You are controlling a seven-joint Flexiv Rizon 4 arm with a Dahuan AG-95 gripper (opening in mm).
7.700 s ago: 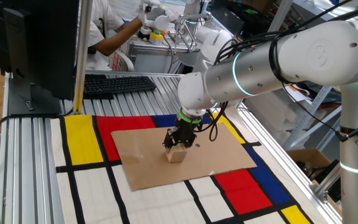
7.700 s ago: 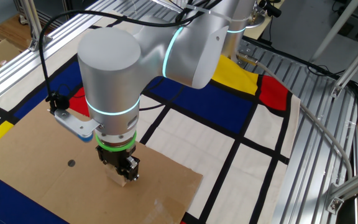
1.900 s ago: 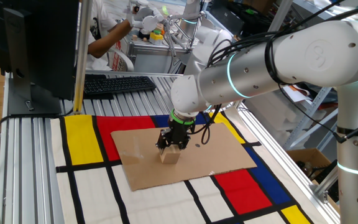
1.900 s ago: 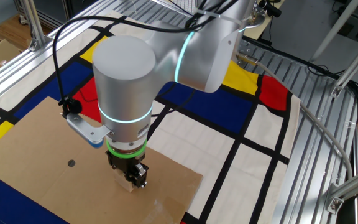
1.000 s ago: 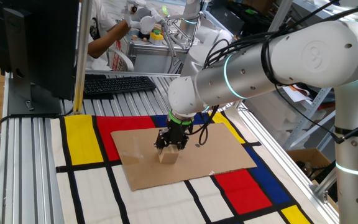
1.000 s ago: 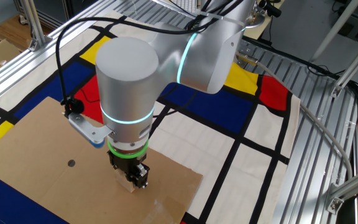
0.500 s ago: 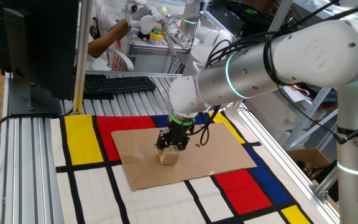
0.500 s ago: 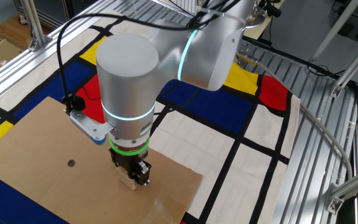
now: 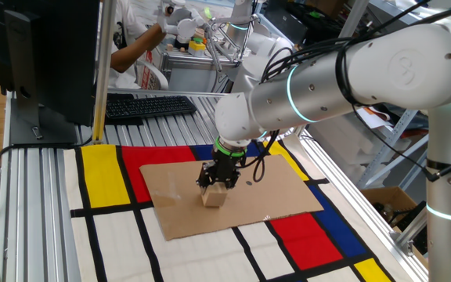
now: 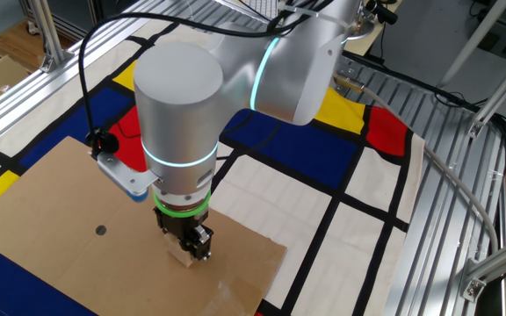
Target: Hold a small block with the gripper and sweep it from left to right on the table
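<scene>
The tool (image 9: 214, 183) points straight down, its jaws clamped on the small block (image 9: 213, 197), which rests on the cardboard sheet (image 9: 280, 192) near the middle of the counter (image 9: 37, 196). Compared with several seconds ago, tool and block stand slightly further left; over the last second neither has moved. Judgement: the left-to-right sweep is paused or about to begin.

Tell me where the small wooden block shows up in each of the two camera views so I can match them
One fixed view: the small block sits left of centre on the cardboard sheet, under the gripper.
The other fixed view: the small block is low, left of centre, mostly hidden by the gripper, near the sheet's edge.
Shared landmark: the gripper's green ring.
</scene>
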